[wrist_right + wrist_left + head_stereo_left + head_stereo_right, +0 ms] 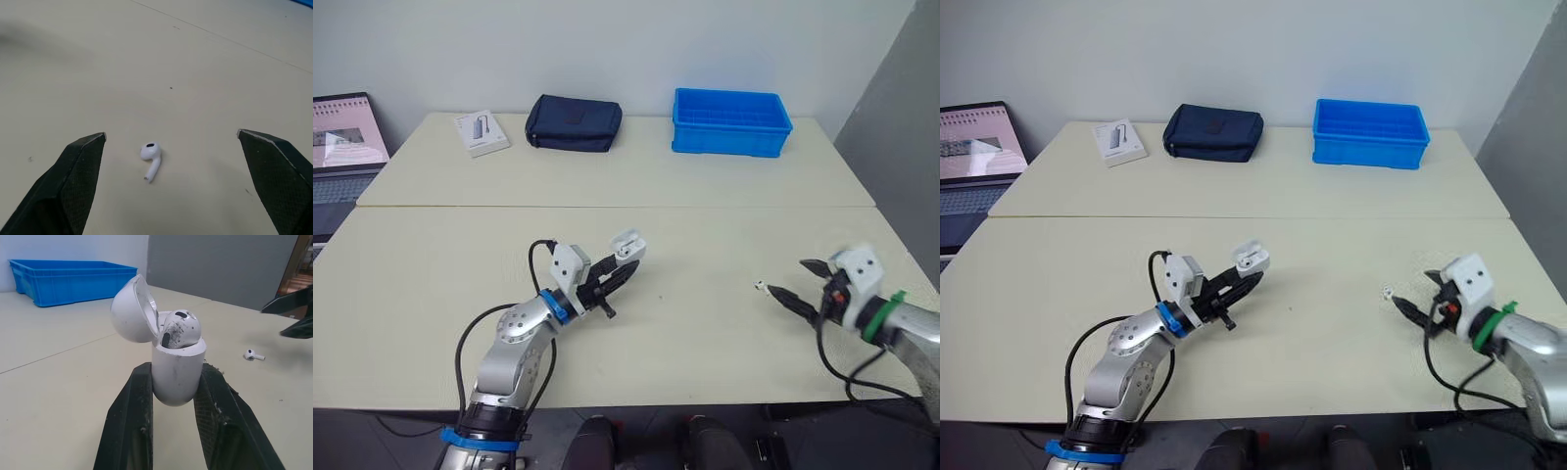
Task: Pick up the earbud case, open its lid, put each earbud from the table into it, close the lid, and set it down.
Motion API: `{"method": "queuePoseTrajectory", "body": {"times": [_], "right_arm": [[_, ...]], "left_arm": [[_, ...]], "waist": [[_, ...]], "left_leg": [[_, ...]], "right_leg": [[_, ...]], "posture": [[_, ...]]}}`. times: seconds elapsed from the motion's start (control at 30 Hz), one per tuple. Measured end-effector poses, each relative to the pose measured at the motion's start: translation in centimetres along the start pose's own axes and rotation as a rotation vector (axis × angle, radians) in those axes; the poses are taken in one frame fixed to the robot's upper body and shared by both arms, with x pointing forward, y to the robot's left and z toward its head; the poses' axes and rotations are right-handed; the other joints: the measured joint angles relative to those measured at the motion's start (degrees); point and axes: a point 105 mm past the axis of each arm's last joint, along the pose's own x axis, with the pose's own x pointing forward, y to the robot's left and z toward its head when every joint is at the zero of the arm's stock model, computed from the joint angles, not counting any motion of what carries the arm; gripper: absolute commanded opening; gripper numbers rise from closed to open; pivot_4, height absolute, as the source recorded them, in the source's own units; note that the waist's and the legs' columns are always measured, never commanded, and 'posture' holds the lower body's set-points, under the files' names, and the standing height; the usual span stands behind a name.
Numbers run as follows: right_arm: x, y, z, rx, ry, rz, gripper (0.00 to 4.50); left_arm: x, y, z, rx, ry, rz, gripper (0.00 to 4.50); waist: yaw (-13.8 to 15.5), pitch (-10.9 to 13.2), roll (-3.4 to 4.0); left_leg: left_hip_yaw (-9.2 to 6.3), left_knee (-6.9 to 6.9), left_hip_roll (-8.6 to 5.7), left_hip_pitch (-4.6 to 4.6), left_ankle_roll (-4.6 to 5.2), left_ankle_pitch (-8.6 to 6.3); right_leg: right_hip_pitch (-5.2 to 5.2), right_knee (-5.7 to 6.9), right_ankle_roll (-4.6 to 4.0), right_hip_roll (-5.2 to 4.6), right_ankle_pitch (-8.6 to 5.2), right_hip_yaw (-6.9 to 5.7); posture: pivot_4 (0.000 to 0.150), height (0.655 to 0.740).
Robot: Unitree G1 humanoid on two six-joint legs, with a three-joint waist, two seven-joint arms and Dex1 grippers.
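Far-edge items are lying well apart from both grippers: a white box at 10 o'clock, a dark pouch at 11 and a blue bin at 1. Near the table centre, the left gripper is pinching the earbud case, its long axis running upright across the fingers, mouth pointing up, lid standing open, seated earbud showing. At 4 o'clock the right gripper is hovering, jaws spread wide, the loose earbud lying just beyond them.

White earbud case, lid open, held upright, one earbud inside, other earbud lying on table
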Motion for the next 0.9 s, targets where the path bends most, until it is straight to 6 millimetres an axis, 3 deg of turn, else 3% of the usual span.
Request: {"method": "queuePoseTrajectory", "body": {"times": [0.27,0.37,0.67,0.8,0.9], "right_arm": [[2.5,0.5,-2.7,0.062,0.053,-0.021,4.50],[2.5,0.5,-3.4,0.077,0.068,-0.028,3.91],[2.9,1.3,-3.3,0.077,0.062,-0.001,0.54],[2.7,1.5,-3.2,0.049,0.071,0.020,0.39],[1.7,2.5,-3.0,-0.040,0.112,0.137,0.39]], "left_arm": [[0.1,-0.2,-0.1,-0.003,0.004,-0.006,0.78],[0.1,-0.2,-0.1,-0.004,0.006,-0.005,0.78],[0.0,-0.2,-0.2,-0.006,0.008,-0.006,0.78],[0.0,-0.3,-0.1,-0.005,0.007,-0.007,0.78],[-0.2,-0.5,0.0,0.000,0.007,-0.009,0.78]], "waist": [[0.1,0.0,0.02],[0.1,0.0,0.02],[0.0,0.0,0.03],[0.0,0.0,0.03],[0.0,0.0,0.04]], "left_leg": [[-0.03,0.00,0.02,-0.02,0.00,0.00],[-0.03,0.01,0.02,-0.01,0.00,0.00],[-0.03,0.04,0.02,0.03,0.00,0.00],[-0.03,0.03,0.02,0.03,0.00,0.00],[-0.02,0.00,0.03,0.02,0.01,0.00]], "right_leg": [[-0.02,0.04,-0.01,0.02,0.00,-0.02],[-0.01,0.05,-0.01,0.02,0.00,-0.01],[0.02,0.08,-0.01,0.02,0.01,0.00],[0.01,0.08,-0.01,0.02,0.01,-0.01],[0.00,0.05,-0.01,0.02,0.00,0.00]], "posture": [[0.150,0.7400],[0.150,0.7400],[0.150,0.7400],[0.150,0.7400],[0.150,0.7400]]}}
